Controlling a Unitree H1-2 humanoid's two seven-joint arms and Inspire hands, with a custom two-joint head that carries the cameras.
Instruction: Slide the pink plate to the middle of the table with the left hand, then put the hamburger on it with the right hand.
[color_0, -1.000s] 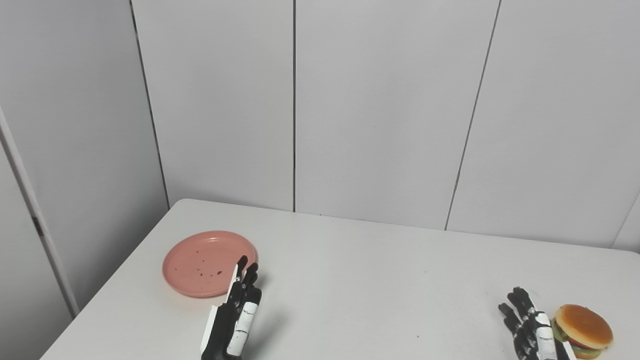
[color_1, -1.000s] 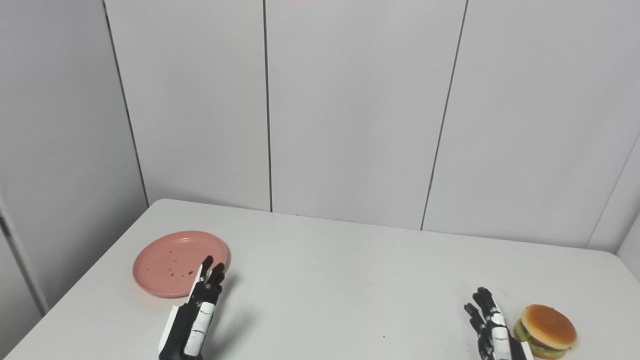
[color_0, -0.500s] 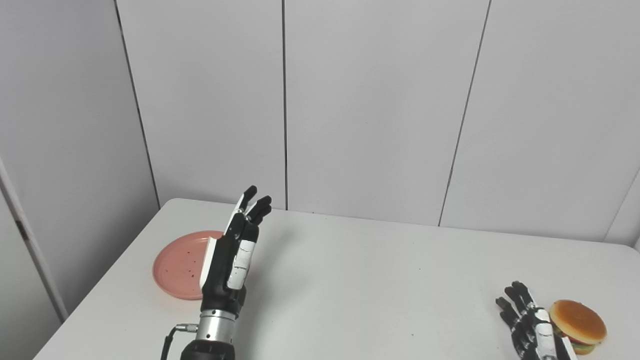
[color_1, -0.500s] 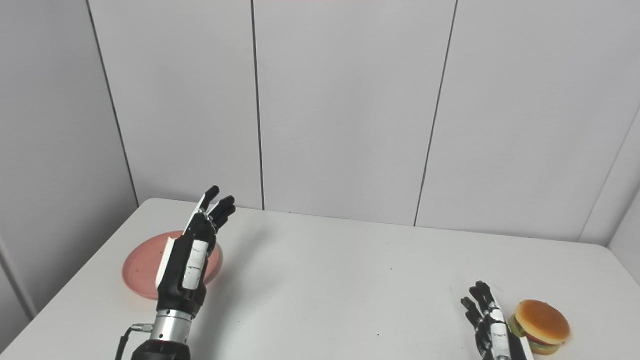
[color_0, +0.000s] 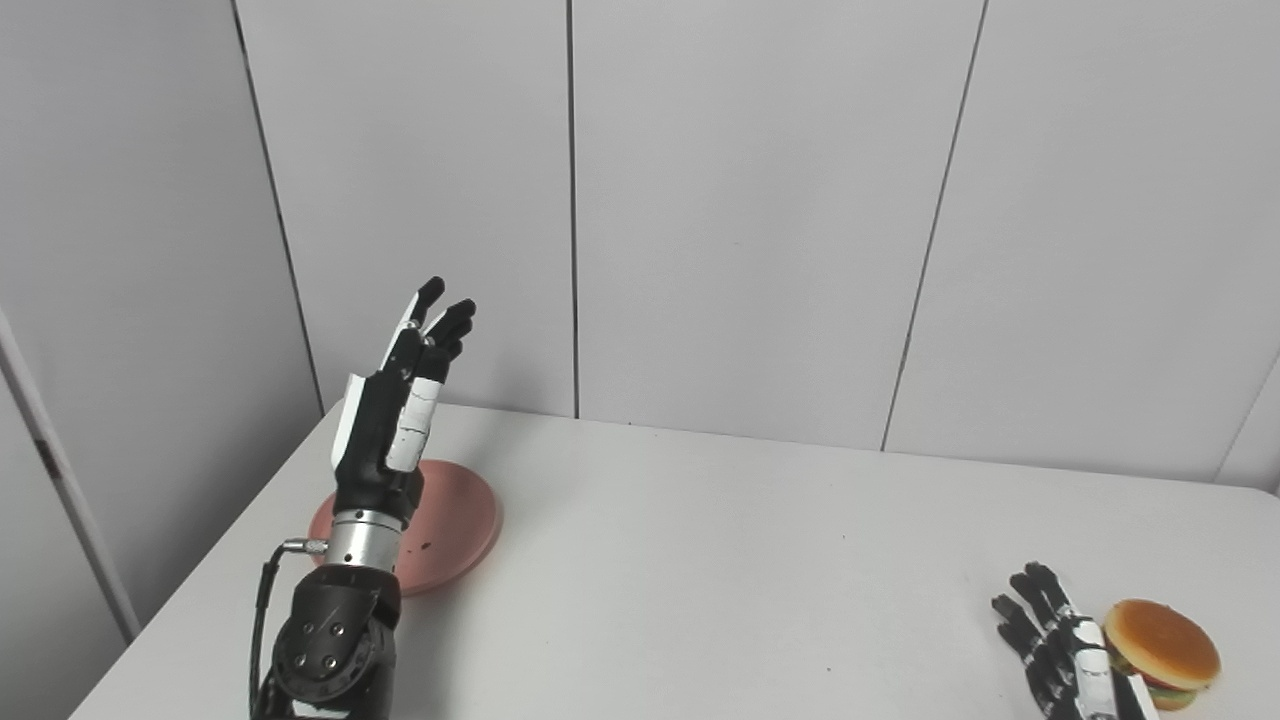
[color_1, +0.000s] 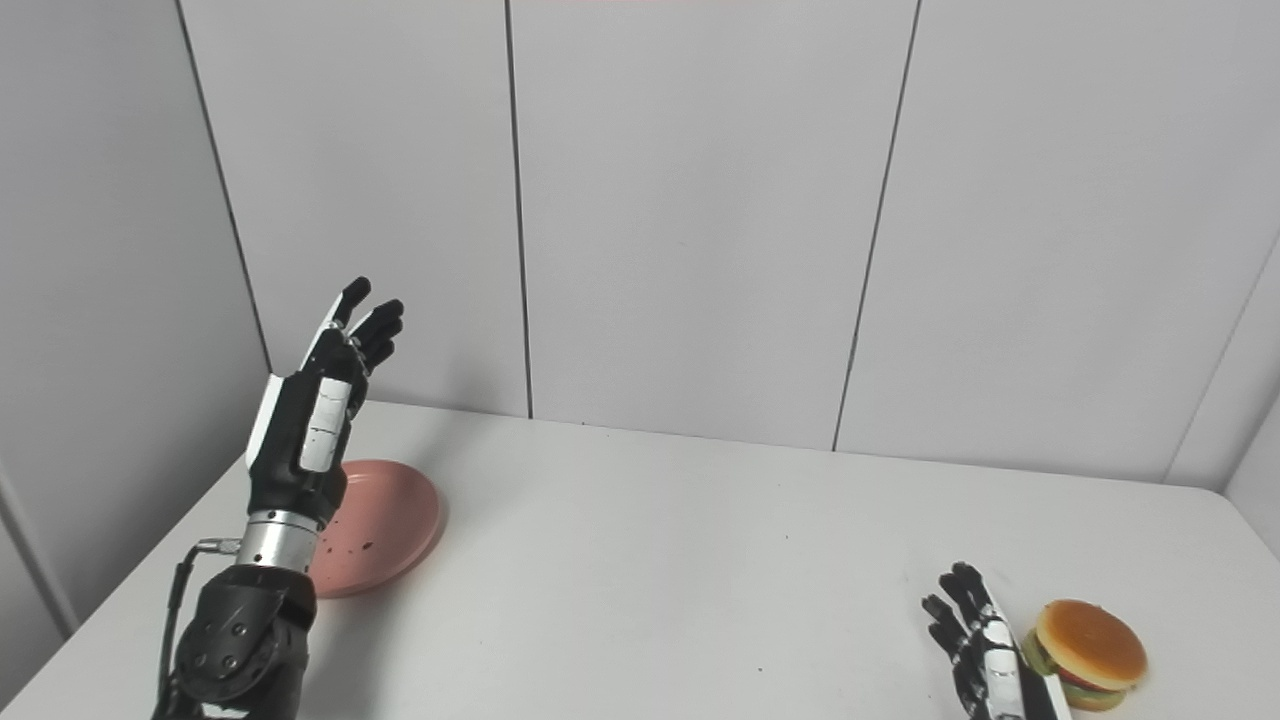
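the grey panelled wall (color_0: 760, 200) fills the top half of what i can see, its seams running down to the back edge of the desk (color_0: 700, 560). the desk is white and takes up the lower half, with its left edge running off toward the near corner.

the left arm (color_0: 325, 640) rises from the near left of the desk, a black forearm with a silver wrist ring and a thin cable beside it. the left hand (color_0: 395, 410) is lifted high above the desk, palm turned inward to the right, its fingers (color_1: 365, 320) straight, spread apart and pointing up toward the wall; it holds nothing and touches nothing.

the plate (color_0: 455, 520) lies flat on the desk at the far left, partly hidden behind the left wrist, with a few dark specks on it. it sits well apart from the middle of the desk and near the left edge.

the right hand (color_1: 985, 650) is low at the near right, cut off by the bottom of the picture. its fingers (color_0: 1030, 600) are stretched out and slightly spread, and they hold nothing. i cannot tell if the hand rests on the desk or hangs just over it.

the burger (color_0: 1160, 650) stands on the desk just beside the right hand, on its outer side, with its bun top up and green and red layers showing underneath.
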